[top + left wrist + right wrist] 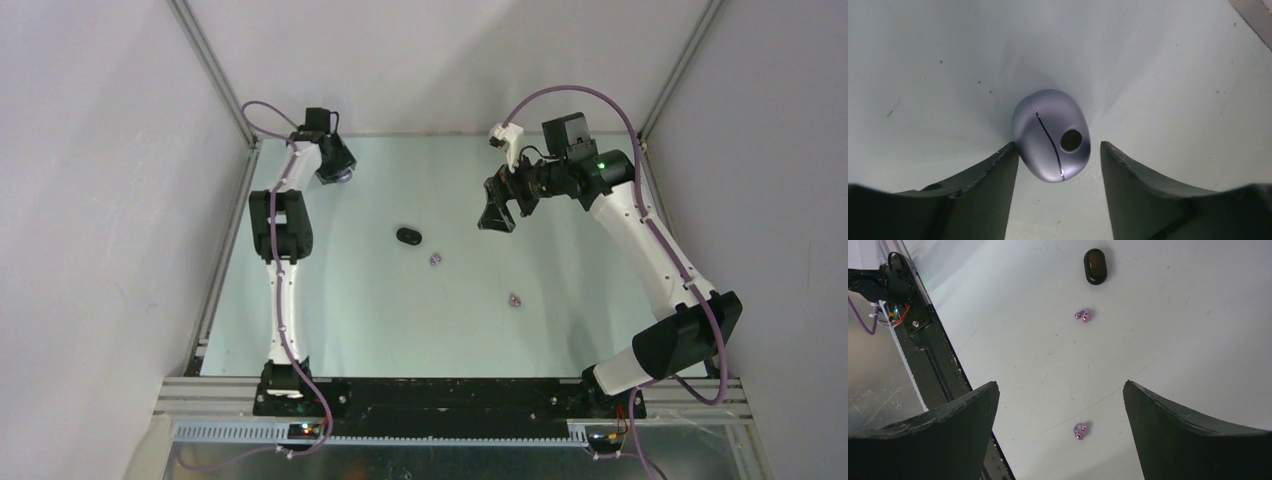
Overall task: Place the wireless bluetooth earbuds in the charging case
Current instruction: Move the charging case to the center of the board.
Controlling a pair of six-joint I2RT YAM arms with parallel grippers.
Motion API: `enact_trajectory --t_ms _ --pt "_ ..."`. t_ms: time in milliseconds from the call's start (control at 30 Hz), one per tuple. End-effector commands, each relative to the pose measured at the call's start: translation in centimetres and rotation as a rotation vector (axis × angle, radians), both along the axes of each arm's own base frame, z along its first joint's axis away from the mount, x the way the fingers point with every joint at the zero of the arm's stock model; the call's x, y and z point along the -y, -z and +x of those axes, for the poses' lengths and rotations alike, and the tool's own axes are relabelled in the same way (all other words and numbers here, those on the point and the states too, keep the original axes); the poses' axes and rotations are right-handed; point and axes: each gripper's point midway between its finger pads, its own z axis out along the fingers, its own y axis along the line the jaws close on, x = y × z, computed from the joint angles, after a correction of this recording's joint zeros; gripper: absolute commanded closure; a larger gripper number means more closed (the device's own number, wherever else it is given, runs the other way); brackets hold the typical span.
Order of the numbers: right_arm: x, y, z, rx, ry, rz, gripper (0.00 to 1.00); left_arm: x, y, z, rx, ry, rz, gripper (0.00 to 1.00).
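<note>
Left tool (338, 172) stood unclenched, straddling the shut lilac case (1050, 135) at upper left of the surface (350, 310), likely to grip it | right tool (1060, 390) gaped, empty, over a lilac earbud (1082, 316) mid-frame and a second earbud (1080, 430) below, perhaps lining up a pick.

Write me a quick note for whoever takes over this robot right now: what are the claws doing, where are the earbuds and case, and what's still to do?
Left claw: open, low at the far left of the table, with the lilac-grey case between its tips. The case looks closed.
Right claw: open, empty, raised above the table.
Two lilac earbuds lie loose mid-table, apart from each other. A black oval piece lies near one, and I can't tell what it is.
Done: no bud is in the case.
Left: open the case, then pick up and seat each bud.
</note>
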Motion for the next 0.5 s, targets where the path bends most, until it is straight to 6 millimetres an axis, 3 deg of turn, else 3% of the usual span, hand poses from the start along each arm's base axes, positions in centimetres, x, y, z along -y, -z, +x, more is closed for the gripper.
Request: enact_trajectory --t_ms 0,267,467 --pt "-0.3 -1.9 -0.3 0.025 -0.025 0.038 0.01 -0.4 -0.3 0.1 0.001 -0.02 0.001 0.39" --pt "-0.5 -2.0 -0.5 0.018 -0.038 0.046 0.01 -0.1 -0.3 0.1 0.001 0.0 -0.011 0.65" --pt "-0.7 -1.8 -0.4 0.012 -0.045 0.041 0.01 3.5 -1.8 -0.6 0.048 0.16 -0.037 0.69"
